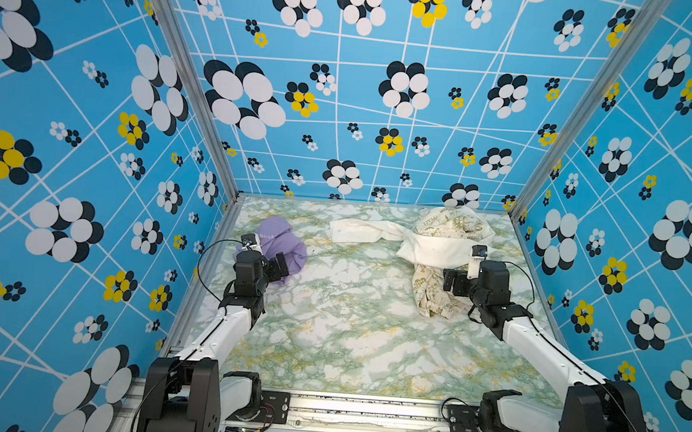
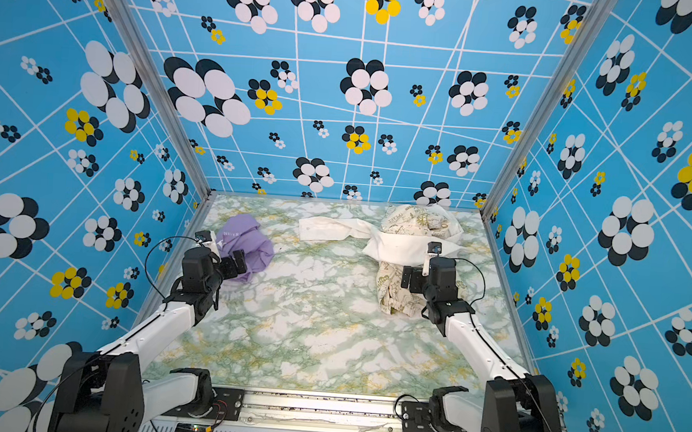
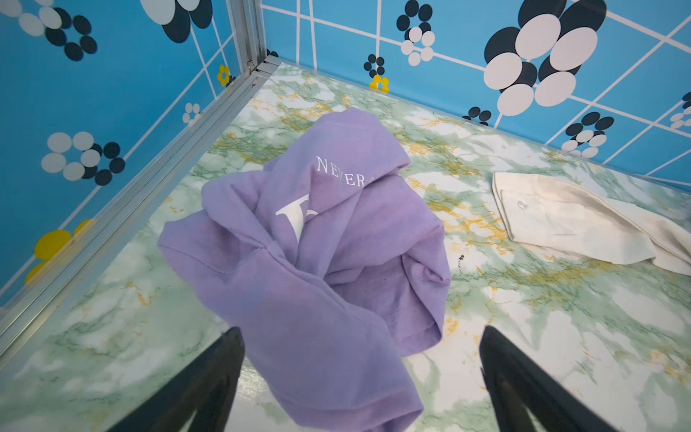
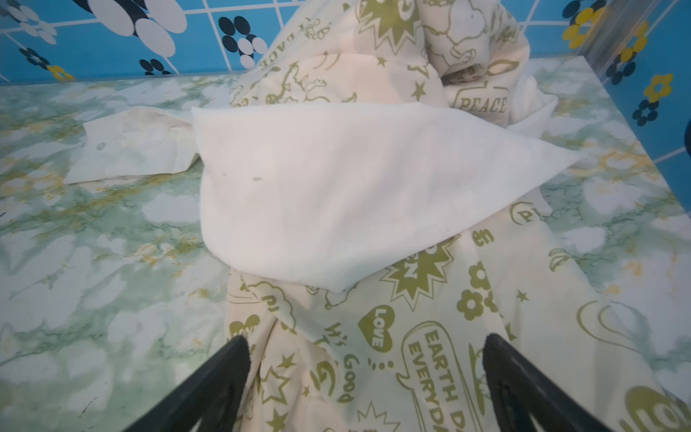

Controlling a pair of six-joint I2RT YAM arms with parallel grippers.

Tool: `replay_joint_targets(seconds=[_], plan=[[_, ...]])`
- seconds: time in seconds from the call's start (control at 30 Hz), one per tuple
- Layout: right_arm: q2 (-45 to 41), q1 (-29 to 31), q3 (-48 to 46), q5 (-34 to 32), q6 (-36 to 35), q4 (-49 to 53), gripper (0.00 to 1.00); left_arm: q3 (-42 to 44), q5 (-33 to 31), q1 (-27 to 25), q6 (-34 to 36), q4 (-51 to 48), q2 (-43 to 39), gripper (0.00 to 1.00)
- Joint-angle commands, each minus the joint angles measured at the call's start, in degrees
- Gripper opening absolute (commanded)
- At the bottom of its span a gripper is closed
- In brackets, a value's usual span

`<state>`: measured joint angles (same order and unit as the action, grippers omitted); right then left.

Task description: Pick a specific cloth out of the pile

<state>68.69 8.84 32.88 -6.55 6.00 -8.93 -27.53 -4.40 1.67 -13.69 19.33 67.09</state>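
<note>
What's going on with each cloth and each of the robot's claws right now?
Purple cloth: crumpled, alone on the table, apart from the pile.
White cloth: draped across the printed cloth, one end spread flat on the table.
Printed cream cloth: bunched under the white one.
Left gripper: open, straddling the purple cloth's near edge, holding nothing.
Right gripper: open above the printed cloth, holding nothing.

Between the spread fingers of the left gripper point(image 3: 361, 336), the cloth point(image 3: 310, 262) is seen as soft, matt lilac knit. The table point(image 3: 561, 336) is finished in glossy marble-look film, and thin woven white cloth point(image 4: 336, 187) is draped ahead of the right gripper point(image 4: 364, 344).
</note>
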Motion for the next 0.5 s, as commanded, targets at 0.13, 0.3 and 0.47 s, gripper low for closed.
replay_joint_targets(seconds=[0.13,0.3,0.47], plan=[[3.21,-1.72,-7.82,-5.31,-3.09,-20.95,0.99,6.56,-0.87,0.72,5.81,18.4,3.74,0.99],[7.22,-3.89,-9.9,-4.44,-3.62,-27.17,0.99,8.7,0.67,0.78,7.27,26.45,8.01,0.99],[9.21,-4.38,-9.81,-2.77,-5.63,-29.48,0.99,9.73,1.08,0.68,7.88,32.82,12.76,0.99]])
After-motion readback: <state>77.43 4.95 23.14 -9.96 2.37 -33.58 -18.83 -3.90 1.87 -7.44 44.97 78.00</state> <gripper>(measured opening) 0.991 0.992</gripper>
